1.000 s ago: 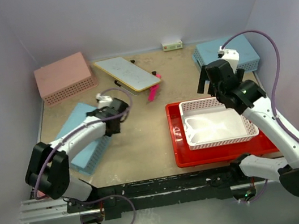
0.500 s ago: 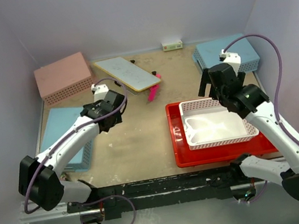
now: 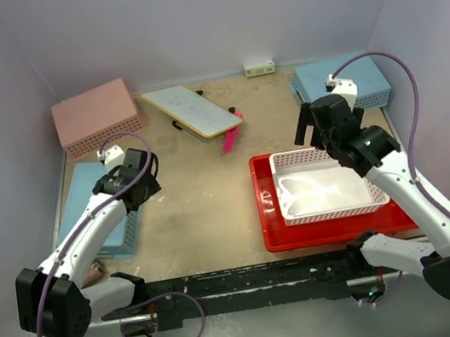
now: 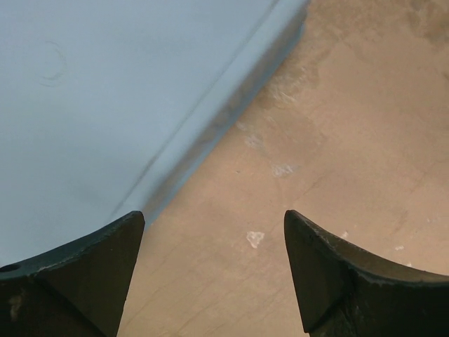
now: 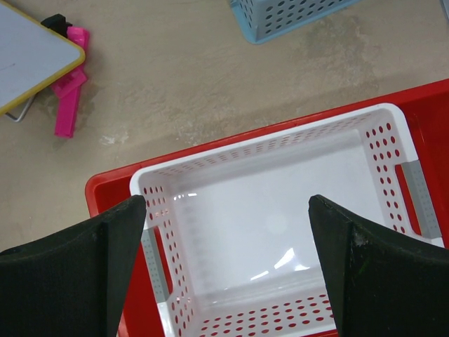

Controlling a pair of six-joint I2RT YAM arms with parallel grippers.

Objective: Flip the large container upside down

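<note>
Jaws gaping, the right gripper (image 3: 314, 132) is hovering over the white basket (image 3: 326, 191), probably needing lifting out of the large container (image 3: 274, 231) at four o'clock, while the left gripper (image 4: 212, 232) is gaping at nine.

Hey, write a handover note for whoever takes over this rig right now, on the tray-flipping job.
Left hand: open, empty, over the edge of the left blue basket, away from the job.
Right hand: open, empty, above the white basket.
Red tray: on the right, open side up, white basket sitting in it.
Done: nothing yet.
Left: probably lift the white basket out, then turn the tray upside down.
</note>
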